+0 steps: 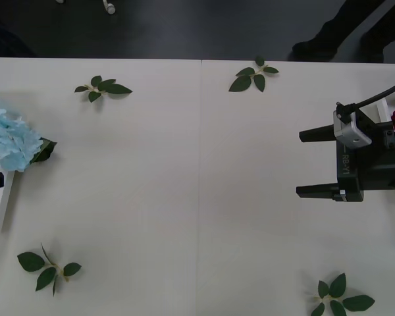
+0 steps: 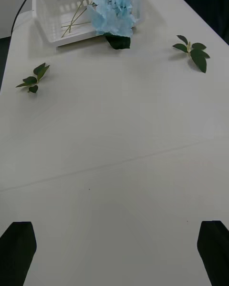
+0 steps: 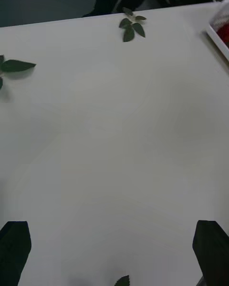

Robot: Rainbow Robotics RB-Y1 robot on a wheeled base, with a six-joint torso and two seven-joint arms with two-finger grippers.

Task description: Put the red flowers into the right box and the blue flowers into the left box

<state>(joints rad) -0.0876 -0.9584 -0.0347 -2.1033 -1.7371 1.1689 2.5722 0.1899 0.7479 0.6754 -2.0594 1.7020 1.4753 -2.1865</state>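
Pale cream worktop (image 1: 184, 184) carries loose green leaf sprigs (image 1: 103, 87). At its left edge the shallow white plastic left box (image 2: 52, 9) holds fluffy sky-blue flowers (image 2: 113, 10), heads spilling over the rim. The right wrist view reveals their stems inside. A red patch (image 3: 223, 26) suggests roses boxed opposite. Both the black right claw (image 1: 307, 163) and the left claw (image 3: 114, 248) hover released, the left still moving.

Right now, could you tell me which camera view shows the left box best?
The right wrist view: the left box shows its white walls, with the blue flowers spilling over its rim. The front view catches only an edge.
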